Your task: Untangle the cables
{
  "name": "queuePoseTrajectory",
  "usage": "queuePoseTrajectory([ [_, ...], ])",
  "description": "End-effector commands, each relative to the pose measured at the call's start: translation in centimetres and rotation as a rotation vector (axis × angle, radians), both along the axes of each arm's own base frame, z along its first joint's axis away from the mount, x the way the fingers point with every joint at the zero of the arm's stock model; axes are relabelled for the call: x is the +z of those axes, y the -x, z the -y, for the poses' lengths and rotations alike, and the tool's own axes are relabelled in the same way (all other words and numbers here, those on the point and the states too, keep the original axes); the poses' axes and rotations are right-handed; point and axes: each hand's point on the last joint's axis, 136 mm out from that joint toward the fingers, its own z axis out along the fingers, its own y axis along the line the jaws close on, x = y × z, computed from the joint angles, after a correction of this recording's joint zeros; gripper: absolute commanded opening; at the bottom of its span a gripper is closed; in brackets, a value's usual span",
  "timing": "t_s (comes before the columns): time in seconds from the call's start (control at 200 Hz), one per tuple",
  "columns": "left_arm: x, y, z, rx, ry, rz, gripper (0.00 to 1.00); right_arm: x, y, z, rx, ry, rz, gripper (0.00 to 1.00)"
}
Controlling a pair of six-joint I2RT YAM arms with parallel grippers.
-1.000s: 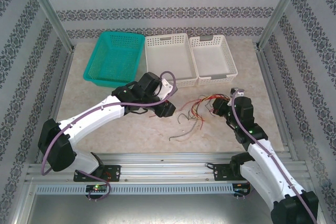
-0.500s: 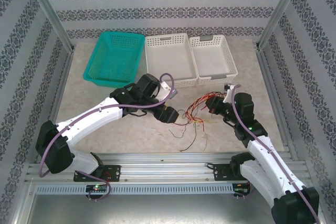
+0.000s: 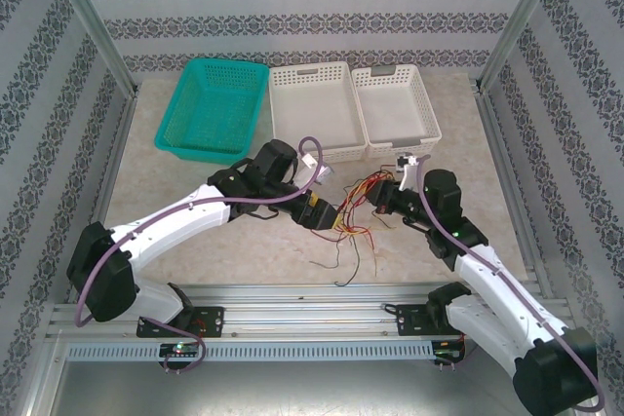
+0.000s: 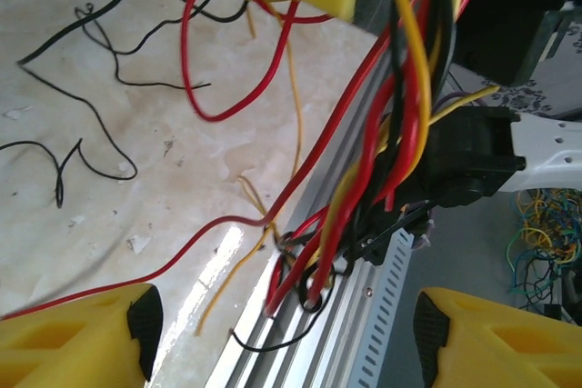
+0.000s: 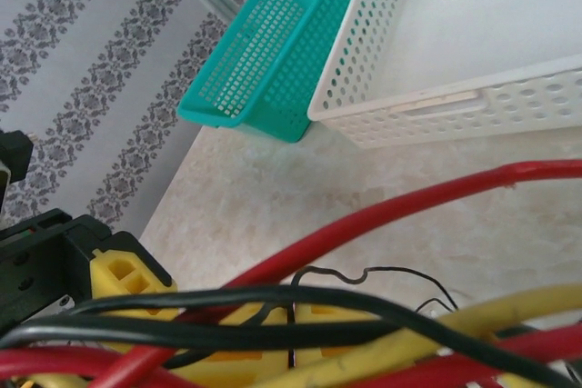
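two tools, three baskets, and one knot of cables (image 3: 356, 204) in red, yellow and black, too twisted to count strand by strand. the knot hangs between the two tools, lifted off the desk (image 3: 263, 255), with loose ends trailing down to the desk on the near side of both tools.

the left tool (image 4: 286, 320) is released: its yellow fingers (image 4: 77, 333) stand wide apart with nothing pinched. the right tool (image 3: 383, 198) is clenched, grasping the cables at their right end.

beyond the tools, in a row at the far edge of the desk, sit one teal basket (image 3: 213, 104) and two white baskets (image 3: 312, 109) (image 3: 395, 109).

the left wrist view shows separate black strands (image 4: 91, 97) lying on the desk to the left of the bundle, and a slotted metal rail (image 4: 382, 297) behind it. in the right wrist view thick red, black and yellow strands cross right before the lens and cover most of that tool's fingers; the teal and one white basket show behind them.
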Motion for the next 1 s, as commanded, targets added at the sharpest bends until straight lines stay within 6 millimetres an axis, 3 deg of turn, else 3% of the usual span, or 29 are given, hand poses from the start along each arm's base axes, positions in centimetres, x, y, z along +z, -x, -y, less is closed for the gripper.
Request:
queuePoseTrajectory([
  [0.0, 0.5, 0.0, 1.2, -0.025, 0.072, -0.03, 0.7, 2.7, 0.2, -1.5, 0.069, -0.023, 0.098, 0.0],
  [0.065, 0.3, 0.0, 1.4, -0.028, 0.083, -0.043, 0.68, 2.5, 0.3, -1.9, 0.078, -0.019, 0.095, 0.0],
  [0.26, 0.1, 0.2, 1.6, -0.043, 0.086, -0.063, 0.41, 2.5, 0.4, -2.4, 0.09, -0.01, 0.101, 0.0],
  [0.38, 0.3, 0.2, 1.5, -0.043, 0.085, -0.054, 0.19, 2.3, 0.5, -2.4, 0.09, 0.0, 0.096, 0.0],
  [0.46, 0.4, 0.2, 1.4, -0.037, 0.083, -0.045, 0.0, 1.8, 0.4, -2.3, 0.083, 0.009, 0.084, 0.0],
  [0.525, 0.3, -0.1, 1.1, -0.017, 0.074, -0.032, 0.0, 1.3, 0.4, -2.2, 0.079, 0.025, 0.07, 0.0],
  [0.649, 0.3, -0.8, 0.6, 0.03, 0.05, -0.004, 0.0, 0.5, 0.6, -2.2, 0.089, 0.037, 0.043, 0.39],
  [0.714, 0.0, -1.3, 0.2, 0.059, 0.03, 0.004, 0.0, 0.5, 0.9, -2.3, 0.106, 0.036, 0.038, 0.5],
  [0.869, -0.3, -2.1, -0.1, 0.092, 0.016, 0.003, 0.0, 1.4, 1.5, -2.4, 0.125, 0.012, 0.066, 0.61],
  [0.994, -0.3, -2.4, -0.2, 0.1, 0.019, -0.001, 0.0, 1.9, 1.8, -2.5, 0.137, -0.011, 0.083, 0.62],
])
